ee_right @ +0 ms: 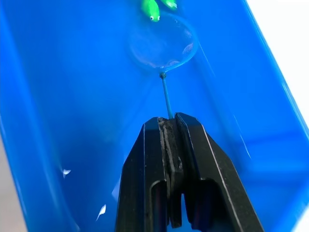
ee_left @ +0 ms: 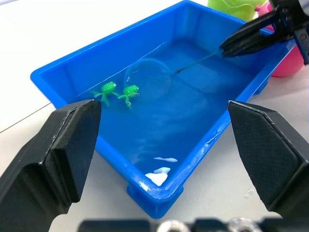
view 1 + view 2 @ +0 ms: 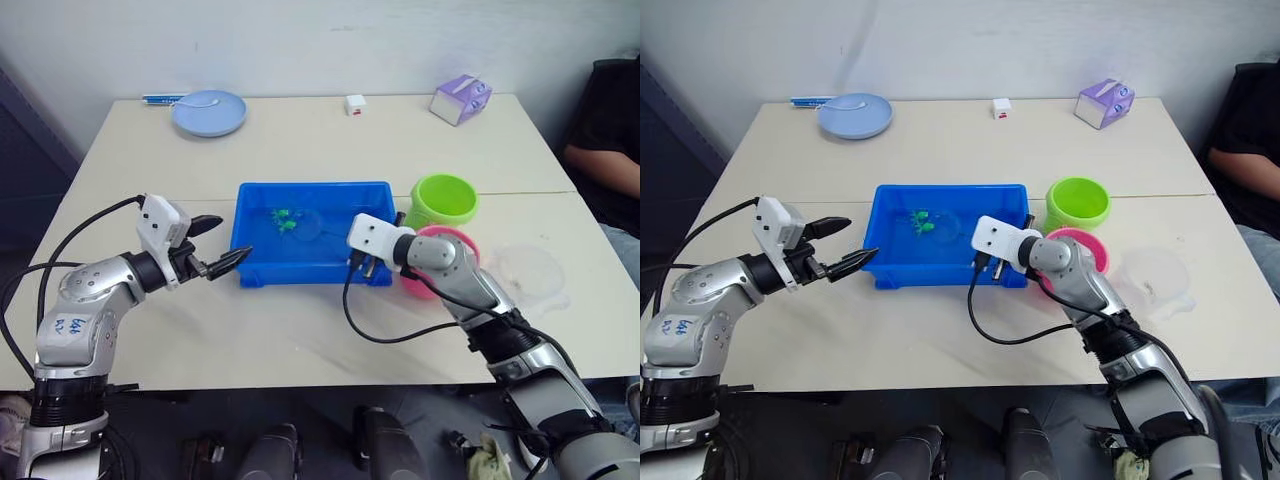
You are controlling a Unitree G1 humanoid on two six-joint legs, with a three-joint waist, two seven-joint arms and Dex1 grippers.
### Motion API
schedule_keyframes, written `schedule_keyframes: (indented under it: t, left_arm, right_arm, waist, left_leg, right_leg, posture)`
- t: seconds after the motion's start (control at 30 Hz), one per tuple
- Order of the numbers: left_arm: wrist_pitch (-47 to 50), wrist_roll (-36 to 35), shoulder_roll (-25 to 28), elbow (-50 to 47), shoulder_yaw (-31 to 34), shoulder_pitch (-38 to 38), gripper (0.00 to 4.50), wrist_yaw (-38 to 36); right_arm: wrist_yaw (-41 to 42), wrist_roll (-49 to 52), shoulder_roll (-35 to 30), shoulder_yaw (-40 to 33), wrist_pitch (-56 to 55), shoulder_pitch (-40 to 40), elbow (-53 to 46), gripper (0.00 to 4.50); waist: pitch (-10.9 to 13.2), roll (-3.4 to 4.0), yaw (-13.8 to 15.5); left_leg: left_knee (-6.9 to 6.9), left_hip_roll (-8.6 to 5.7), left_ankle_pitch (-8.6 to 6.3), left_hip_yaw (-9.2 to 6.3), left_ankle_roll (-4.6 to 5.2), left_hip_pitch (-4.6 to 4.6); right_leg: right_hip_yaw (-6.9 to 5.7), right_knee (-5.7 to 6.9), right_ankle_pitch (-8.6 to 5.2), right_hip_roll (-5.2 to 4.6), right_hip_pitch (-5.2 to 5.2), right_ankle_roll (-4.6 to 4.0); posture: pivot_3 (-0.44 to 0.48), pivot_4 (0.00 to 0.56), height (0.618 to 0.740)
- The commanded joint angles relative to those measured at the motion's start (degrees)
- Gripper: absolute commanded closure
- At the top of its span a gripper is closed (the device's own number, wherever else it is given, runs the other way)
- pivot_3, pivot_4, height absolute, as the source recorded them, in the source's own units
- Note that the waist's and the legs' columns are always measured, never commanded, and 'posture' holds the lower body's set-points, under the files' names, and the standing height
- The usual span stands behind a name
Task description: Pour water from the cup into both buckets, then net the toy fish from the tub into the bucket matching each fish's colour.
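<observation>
The blue tub (image 3: 262,262) sits mid-table with water in it. Two green toy fish (image 2: 110,88) float near its far left corner. My right gripper (image 1: 167,121) is shut on the net's thin handle at the tub's right end. The net's round hoop (image 1: 161,46) lies in the water just beside the fish. My left gripper (image 3: 235,237) stands open just outside the tub's left end, holding nothing. The lime green bucket (image 3: 443,198) and the pink bucket (image 3: 1085,240) stand right of the tub, the pink one partly hidden by my right arm. The clear cup (image 3: 1155,275) stands further right.
A pale blue plate (image 3: 208,112) lies at the table's far left. Along the far edge stand a small white cube (image 3: 354,104) and a purple box (image 3: 460,98). A person (image 3: 610,130) sits beyond the table's right side.
</observation>
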Motion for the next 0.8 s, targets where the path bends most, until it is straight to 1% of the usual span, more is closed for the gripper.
schedule_keyframes:
  t: [0.03, 0.17, 0.3, 0.37, 0.43, 0.63, 0.77, 0.8]
  left_arm:
    - [-0.35, -1.06, 1.12, -2.58, 2.39, 0.48, 0.0, 0.79]
    - [-0.24, -1.41, 1.11, -2.65, 2.07, 0.17, 0.0, 1.27]
    - [-0.57, -1.45, 0.85, -1.41, 1.18, -0.9, 0.0, 1.37]
    - [-0.82, -1.36, 0.71, -0.62, 0.76, -1.49, 0.0, 1.17]
    - [-0.96, -1.57, 0.38, 0.47, 0.11, -2.62, 0.0, 0.54]
    - [-1.19, -2.47, -1.93, 3.73, -3.69, -7.76, 0.0, -2.31]
    - [-3.11, -2.06, -6.77, 10.09, -9.09, -14.93, 0.0, -6.48]
    - [-3.47, -1.96, -7.66, 11.21, -9.82, -16.0, 0.0, -7.02]
  right_arm:
    - [0.79, 2.92, 2.16, -2.42, -0.23, -0.73, -0.36, 3.71]
    - [3.04, 8.33, 3.21, -6.13, 4.99, 1.37, -4.82, 3.71]
    - [4.76, 16.03, 4.57, -11.3, 14.8, 3.94, -11.68, 3.71]
    - [4.7, 17.95, 4.53, -12.64, 18.14, 4.7, -14.0, 3.71]
    - [4.75, 19.24, 3.47, -13.63, 20.77, 5.93, -16.83, 3.71]
    - [3.91, 24.19, 0.21, -19.67, 29.21, 10.79, -27.93, 3.71]
    - [0.95, 26.19, -4.48, -29.29, 37.13, 16.69, -40.78, 3.71]
    - [0.51, 26.48, -5.15, -30.9, 38.37, 17.57, -42.65, 3.71]
  waist:
    - [0.0, 0.0, -0.02]
    - [0.0, 0.0, 0.12]
    - [0.0, 0.0, 0.18]
    - [0.0, 0.0, 0.18]
    - [0.0, 0.0, 0.19]
    - [0.0, 0.0, 0.55]
    - [0.0, 0.0, 0.63]
    - [0.02, 0.05, 1.09]
  left_leg:
    - [0.01, 0.01, 0.0, 0.0, 0.0, 0.0]
    - [0.01, 0.0, 0.0, -0.01, 0.0, 0.0]
    - [0.01, 0.0, 0.0, -0.03, 0.0, -0.01]
    - [0.01, 0.01, 0.0, -0.04, 0.0, -0.01]
    - [0.01, 0.02, 0.0, -0.04, 0.0, -0.01]
    - [0.0, -0.04, -0.01, -0.07, 0.0, -0.03]
    - [0.05, -0.07, 0.0, -0.08, 0.01, -0.06]
    - [0.05, -0.05, -0.01, -0.07, 0.01, -0.05]
  right_leg:
    - [-0.02, 0.0, 0.0, 0.01, 0.0, 0.0]
    - [-0.05, 0.0, 0.0, 0.0, 0.01, 0.0]
    - [-0.04, -0.02, 0.0, -0.01, 0.03, 0.0]
    - [-0.02, -0.01, 0.0, 0.0, 0.03, 0.0]
    - [0.0, 0.01, 0.0, 0.0, 0.02, 0.0]
    - [0.03, -0.02, 0.0, -0.04, 0.03, 0.0]
    - [0.03, -0.01, 0.0, -0.06, 0.04, 0.0]
    - [0.03, -0.03, 0.0, -0.05, 0.04, 0.0]
  posture:
    - [0.0, 0.15, 0.74]
    - [0.0, 0.15, 0.74]
    - [0.0, 0.15, 0.74]
    - [0.0, 0.15, 0.74]
    - [0.0, 0.15, 0.74]
    - [0.0, 0.15, 0.74]
    - [0.0, 0.15, 0.74]
    - [0.0, 0.15, 0.74]
